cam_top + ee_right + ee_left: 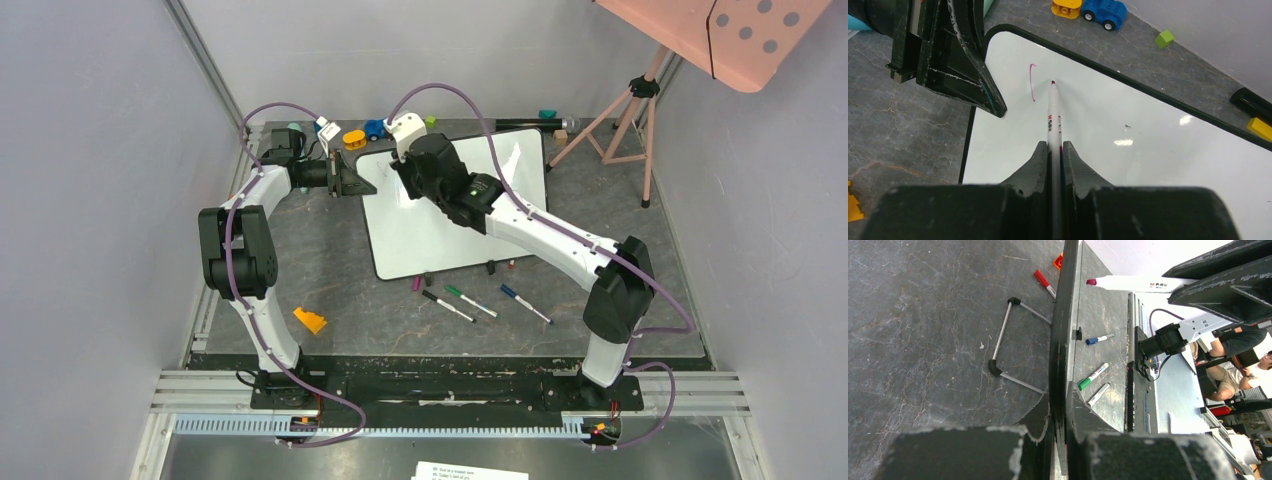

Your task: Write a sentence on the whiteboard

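Since the whiteboard (pixel 432 245) looks light, stiff and slick, the left gripper (pixel 1058 392) pinches its edge. The right gripper (pixel 1054 148) clamps the marker (pixel 1052 112).

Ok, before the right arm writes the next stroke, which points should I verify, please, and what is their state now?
1. Right gripper shut on the marker: ok.
2. Cap off, marker tip bare: ok.
3. Left gripper clamps the whiteboard edge: ok.
4. Tip touches the board: cannot tell.
5. Sentence complete: not ok, only one pink stroke is there.
6. Bare board to the right of the stroke: ok.
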Tool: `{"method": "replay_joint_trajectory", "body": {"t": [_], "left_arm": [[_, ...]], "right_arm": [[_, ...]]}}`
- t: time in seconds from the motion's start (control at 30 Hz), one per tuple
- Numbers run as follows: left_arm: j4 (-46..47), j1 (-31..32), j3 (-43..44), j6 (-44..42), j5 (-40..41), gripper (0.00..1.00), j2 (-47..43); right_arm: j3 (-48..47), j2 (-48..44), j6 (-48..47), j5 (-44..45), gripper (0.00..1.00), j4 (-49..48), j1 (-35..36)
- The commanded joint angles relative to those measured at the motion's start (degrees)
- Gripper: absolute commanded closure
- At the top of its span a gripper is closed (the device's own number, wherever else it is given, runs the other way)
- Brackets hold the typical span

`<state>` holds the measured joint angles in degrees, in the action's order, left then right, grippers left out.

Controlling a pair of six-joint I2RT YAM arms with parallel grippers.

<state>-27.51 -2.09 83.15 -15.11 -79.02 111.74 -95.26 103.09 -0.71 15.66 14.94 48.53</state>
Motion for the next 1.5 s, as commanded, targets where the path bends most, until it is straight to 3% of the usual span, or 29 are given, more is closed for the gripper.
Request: {"method": "replay_joint_trajectory", "body": {"t": [0.0,1.47], "left_arm": [[-1.68,3.48,-1.94,-10.58,15.92,0.98,2.60],[-1.67,3.49,-1.94,-10.63,15.86,0.98,2.58]], "right_arm": [[-3.48,0.53,-0.76,1.81,1.00,-1.50,-0.19],[4.68,-1.22,0.26,-2.84,1.00,-1.22,-0.17]]}}
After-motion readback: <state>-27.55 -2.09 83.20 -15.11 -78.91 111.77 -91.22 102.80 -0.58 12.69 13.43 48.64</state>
